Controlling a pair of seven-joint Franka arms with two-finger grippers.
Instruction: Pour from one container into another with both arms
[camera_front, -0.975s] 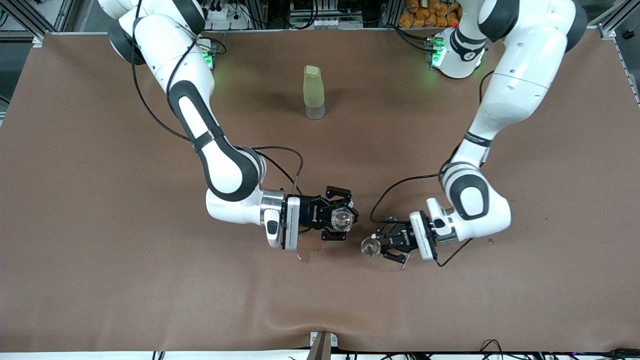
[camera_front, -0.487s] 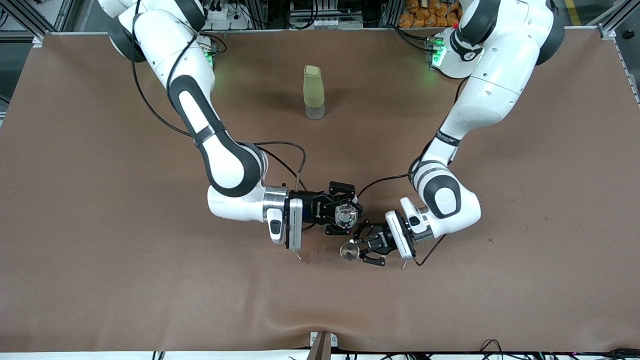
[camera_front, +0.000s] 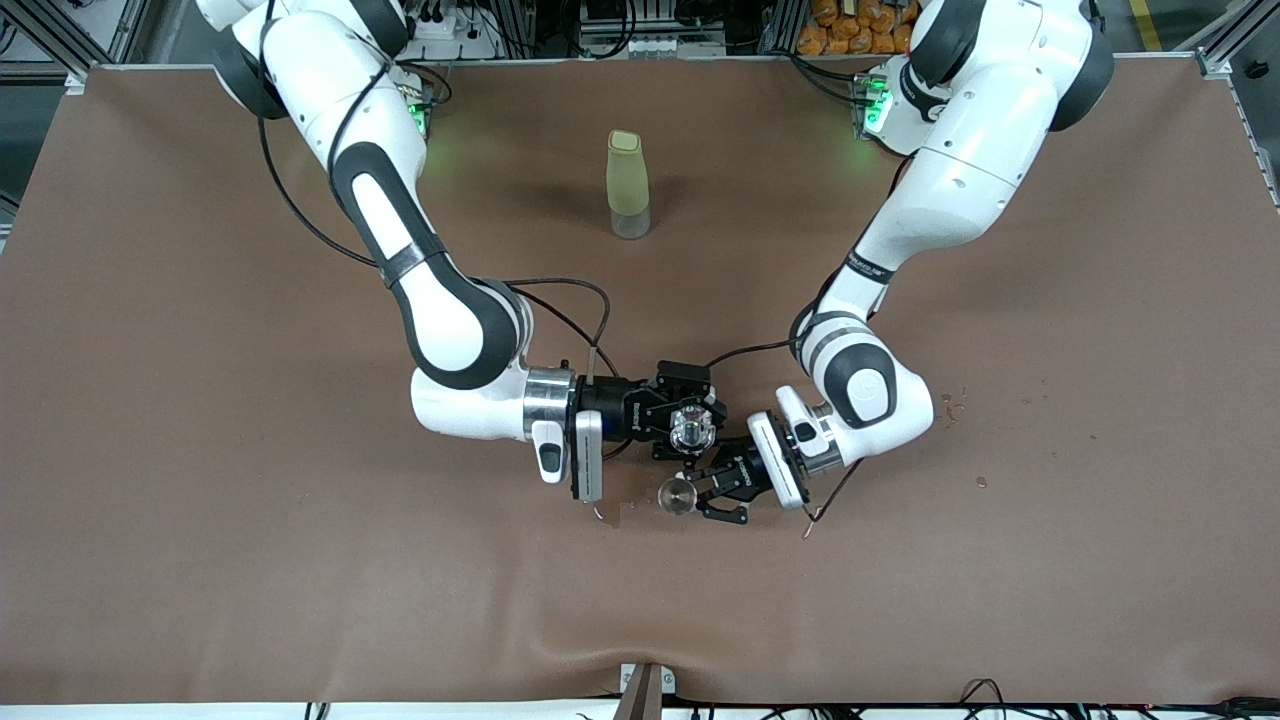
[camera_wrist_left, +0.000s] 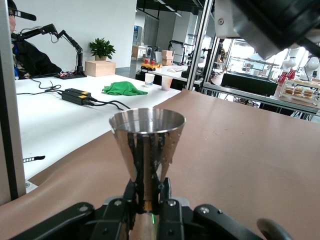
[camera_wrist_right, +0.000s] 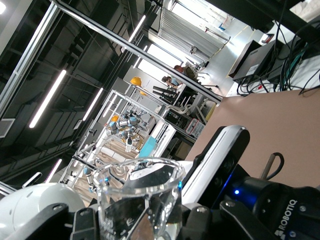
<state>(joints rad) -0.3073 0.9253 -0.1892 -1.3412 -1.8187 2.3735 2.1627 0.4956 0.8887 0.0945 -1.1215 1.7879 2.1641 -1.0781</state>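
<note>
1. Front view shows the right claw over the middle of the tabletop, closed on the clear glass cup. The cup sits between the two fingers and its open mouth faces up toward the camera.
2. Just beside it, the left claw is closed on the metal jigger. The jigger sticks out from the fingertips toward the right arm's end of the tabletop, and its round rim faces up.
3. The two claws are very close together; the cup is beside the jigger and I cannot tell if they touch.
4. Counting: two white arms, two claws, one glass cup, one jigger, and one pale-green bottle. The bottle stands upright on the tabletop, well apart from the claws and farther from the front camera than they are.
5. Left wrist view shows what the front view does not: the jigger is upright, the upper cone is wide and shiny, and the fingers clamp it at the narrow waist. The brown tabletop lies under it.
6. Right wrist view shows the glass cup from the side, clear and standing up from the right claw, with its rim well visible. The black body of the left claw is near it in this view.
7. Whether the cup or the jigger has liquid inside, I cannot tell.
</note>
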